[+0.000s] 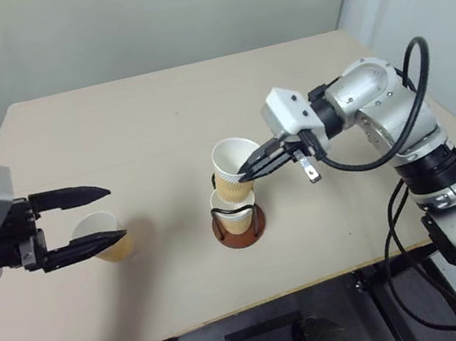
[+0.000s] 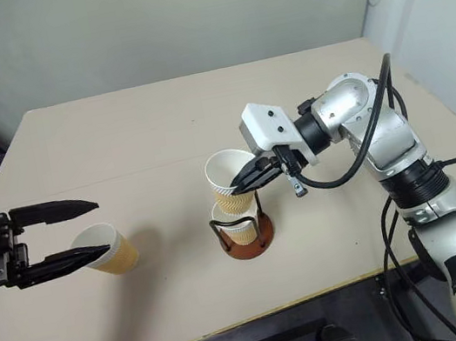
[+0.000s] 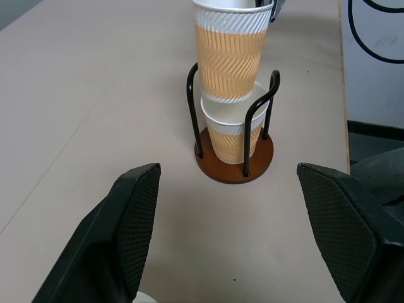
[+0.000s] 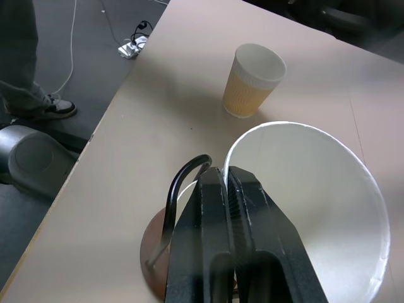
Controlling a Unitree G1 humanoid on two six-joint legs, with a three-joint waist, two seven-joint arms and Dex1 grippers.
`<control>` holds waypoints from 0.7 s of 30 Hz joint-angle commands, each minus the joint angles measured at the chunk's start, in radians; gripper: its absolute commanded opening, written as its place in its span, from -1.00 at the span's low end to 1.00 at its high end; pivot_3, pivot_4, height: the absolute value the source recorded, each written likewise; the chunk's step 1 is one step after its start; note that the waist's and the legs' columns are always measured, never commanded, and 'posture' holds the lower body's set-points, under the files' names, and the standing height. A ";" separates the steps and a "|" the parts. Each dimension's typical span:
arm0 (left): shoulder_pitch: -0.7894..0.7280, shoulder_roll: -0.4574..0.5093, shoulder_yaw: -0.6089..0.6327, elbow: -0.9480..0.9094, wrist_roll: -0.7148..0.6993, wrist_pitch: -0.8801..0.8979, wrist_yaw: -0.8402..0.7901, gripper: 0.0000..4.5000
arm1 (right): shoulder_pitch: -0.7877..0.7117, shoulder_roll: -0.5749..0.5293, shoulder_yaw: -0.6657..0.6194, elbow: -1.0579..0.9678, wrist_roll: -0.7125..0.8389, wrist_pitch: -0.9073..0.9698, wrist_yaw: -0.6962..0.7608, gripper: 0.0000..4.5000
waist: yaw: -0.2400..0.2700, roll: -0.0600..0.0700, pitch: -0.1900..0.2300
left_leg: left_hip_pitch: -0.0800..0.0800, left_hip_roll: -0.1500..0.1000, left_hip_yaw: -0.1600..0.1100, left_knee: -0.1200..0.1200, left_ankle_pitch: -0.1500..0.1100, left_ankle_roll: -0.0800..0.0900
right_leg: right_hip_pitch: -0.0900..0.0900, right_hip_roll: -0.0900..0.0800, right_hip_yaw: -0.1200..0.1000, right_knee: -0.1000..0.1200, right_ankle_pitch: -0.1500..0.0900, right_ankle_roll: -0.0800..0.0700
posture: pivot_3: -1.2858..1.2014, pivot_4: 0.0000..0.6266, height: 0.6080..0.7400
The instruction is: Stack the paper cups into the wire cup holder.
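Observation:
The wire cup holder (image 1: 240, 227) stands at mid-table on its reddish-brown disc, with one paper cup (image 3: 231, 136) seated inside the black loops. A second paper cup (image 1: 233, 169) hangs slightly tilted, its bottom at the mouth of the seated one. My right gripper (image 1: 247, 170) is shut on that cup's rim, one finger inside and one outside. The third paper cup (image 1: 103, 237) stands upright on the table to the left. My left gripper (image 1: 117, 214) is open well above it, fingers wide apart and pointing towards the holder.
The beige table (image 1: 149, 122) stretches bare behind the holder, and its front edge runs below the holder and the loose cup. Off the table's front edge a person's legs (image 4: 22, 63) stand on the dark floor beside cables and a power strip (image 4: 129, 47).

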 commanded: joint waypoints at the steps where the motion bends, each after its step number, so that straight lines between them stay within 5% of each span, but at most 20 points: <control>1: 0.003 0.003 0.045 -0.026 0.002 -0.013 0.010 0.65 | -0.002 0.007 0.003 -0.032 0.003 -0.013 0.002 -0.98 | 0.000 0.000 0.000 | 0.000 0.000 0.000 0.000 0.000 0.000 | 0.000 0.001 0.000 0.000 0.000 0.000 | 0.03 -0.52 1.00; 9: 0.010 0.004 0.030 -0.024 0.016 -0.028 0.020 0.65 | 0.017 0.019 0.035 -0.041 -0.028 -0.022 -0.015 -0.90 | 0.000 0.000 0.000 | 0.002 0.006 -0.002 0.000 0.000 0.000 | 0.000 0.007 0.000 0.000 0.003 -0.005 | 0.03 -0.52 1.00; 13: 0.008 0.012 0.012 -0.006 0.064 -0.058 0.038 0.65 | 0.021 0.019 0.050 -0.026 -0.061 -0.042 -0.026 -0.43 | 0.000 0.000 0.000 | 0.002 0.007 -0.002 0.000 0.000 0.001 | 0.000 0.009 0.000 0.000 0.003 -0.006 | 0.03 -0.52 1.00; 21: -0.013 0.092 -0.063 0.115 0.286 -0.227 0.083 0.65 | -0.028 -0.044 -0.053 0.045 -0.005 -0.043 0.033 0.83 | 0.000 0.000 0.000 | 0.003 0.007 -0.002 0.000 -0.001 0.001 | 0.000 0.009 0.000 0.000 0.003 -0.007 | 0.03 -0.52 1.00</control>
